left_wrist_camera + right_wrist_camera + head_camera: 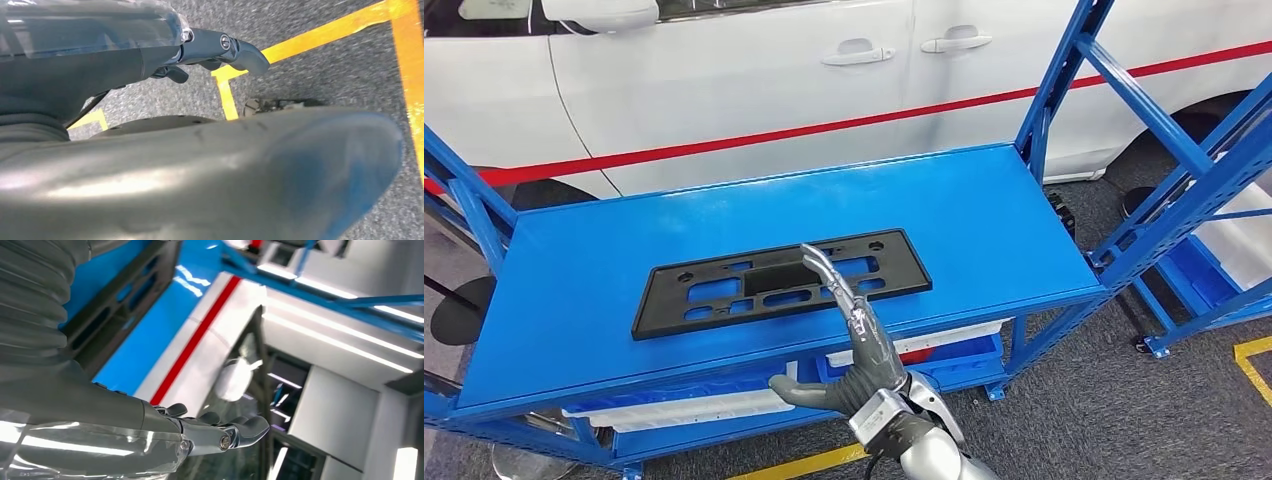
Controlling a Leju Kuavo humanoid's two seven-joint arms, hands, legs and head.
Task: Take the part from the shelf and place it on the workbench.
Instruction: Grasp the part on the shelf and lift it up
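The part [774, 281] is a flat black plate with several cut-outs, lying near the front middle of the blue shelf top [574, 290]. My right hand [854, 340] is raised in front of the shelf's front edge, fingers stretched and thumb spread, holding nothing. Its fingertips [816, 254] point up over the part's middle; I cannot tell whether they touch it. In the right wrist view the right hand [200, 432] is open, with the part [125, 295] beyond it. My left hand [220, 50] hangs over the grey floor, fingers fairly straight and nothing in them.
A white car [754, 90] with a red stripe stands close behind the shelf. Blue uprights [1054, 90] rise at the shelf's right end, with another blue rack [1214, 250] beside it. White bins [684, 405] sit on the lower level. Yellow tape [804, 465] marks the floor.
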